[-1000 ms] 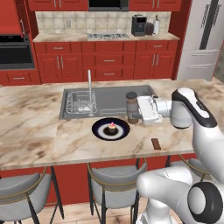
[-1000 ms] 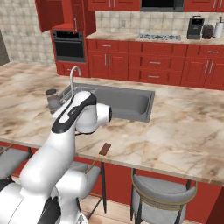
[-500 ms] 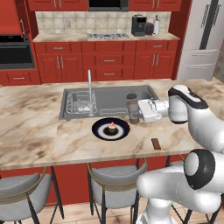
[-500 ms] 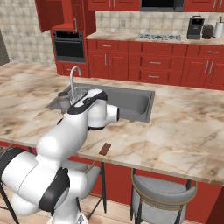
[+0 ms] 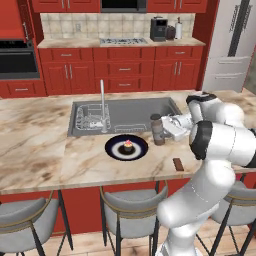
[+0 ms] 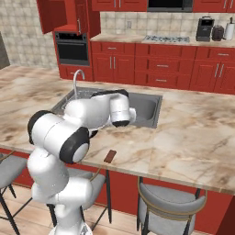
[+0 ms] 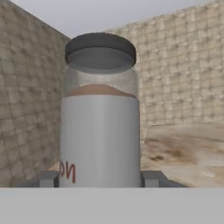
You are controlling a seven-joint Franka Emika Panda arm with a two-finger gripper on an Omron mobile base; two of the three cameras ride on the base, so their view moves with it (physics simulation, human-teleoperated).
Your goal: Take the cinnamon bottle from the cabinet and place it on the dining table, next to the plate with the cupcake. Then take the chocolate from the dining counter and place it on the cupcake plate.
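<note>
Swung closer over the dining table (image 5: 45,145), gripper (image 5: 162,131) stays clamped on cinnamon bottle (image 5: 158,129) beside plate (image 5: 112,148).

The cinnamon bottle (image 7: 99,127) I faced looked like clear glass with a matt dark cap, the dining table (image 5: 45,150) polished marble, the plate (image 5: 114,150) glossy.
</note>
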